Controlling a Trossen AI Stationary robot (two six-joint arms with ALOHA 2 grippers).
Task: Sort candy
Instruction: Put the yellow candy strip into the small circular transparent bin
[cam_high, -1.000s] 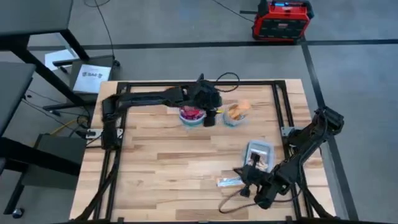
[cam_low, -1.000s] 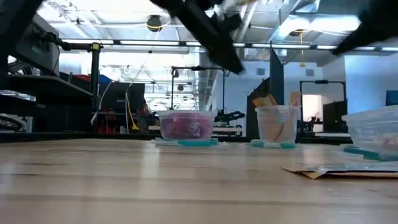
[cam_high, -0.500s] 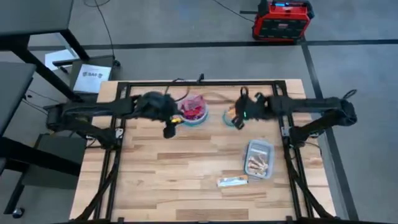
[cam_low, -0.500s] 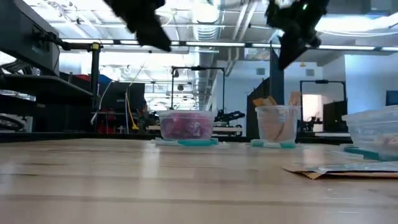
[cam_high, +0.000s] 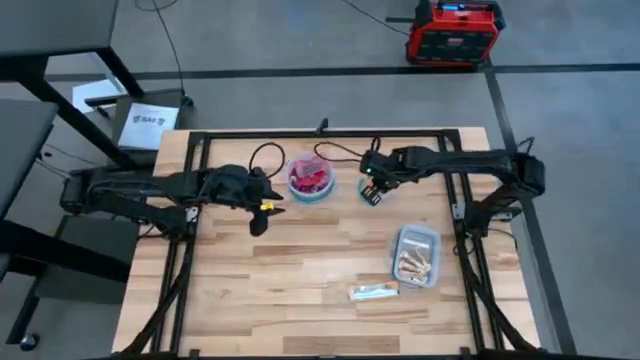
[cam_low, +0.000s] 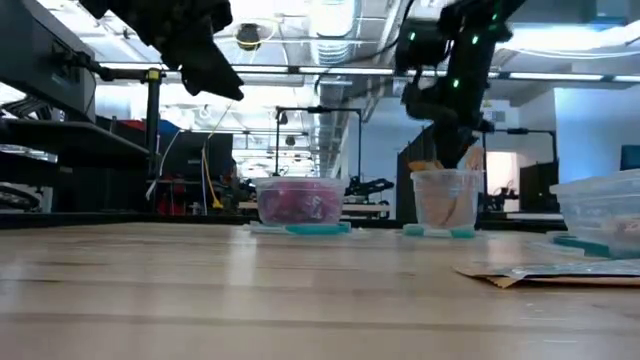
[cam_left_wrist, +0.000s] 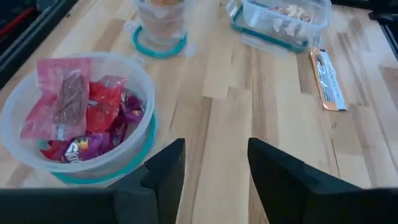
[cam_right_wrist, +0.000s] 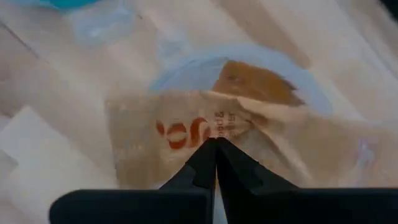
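Candy fills two clear bowls at the table's far middle: red and purple pieces in the left bowl (cam_high: 310, 182) (cam_left_wrist: 78, 118), orange-brown pieces in the right bowl (cam_low: 445, 200) (cam_left_wrist: 160, 25). My right gripper (cam_high: 370, 192) (cam_right_wrist: 216, 144) hangs over the right bowl, shut and empty, its tips at a tan wrapped candy (cam_right_wrist: 205, 127). My left gripper (cam_high: 260, 215) (cam_left_wrist: 214, 149) stands open and holds nothing. It is above the wood, left of and nearer than the left bowl. My right gripper comes from above, pointing down into the bowl's mouth. Its two fingertips (cam_right_wrist: 202, 158) meet over the wrapper's middle (cam_right_wrist: 214, 134) near the printed red letters. The wrapper spreads flat beyond the tips over the bowl's opening (cam_right_wrist: 186, 65). I cannot tell whether it rests on the candies beneath.
A clear rectangular tub (cam_high: 416, 255) (cam_left_wrist: 283, 18) holding more pieces stands at the near right. A long wrapped bar (cam_high: 373, 291) (cam_left_wrist: 328, 71) lies on the wood just nearer than it. Bare wood spreads across the near left and middle.
My right gripper has swung from the tub at the near right up to the far side, then settled over the right bowl. My left gripper has drawn back from between the two bowls toward the table's left and a little nearer.
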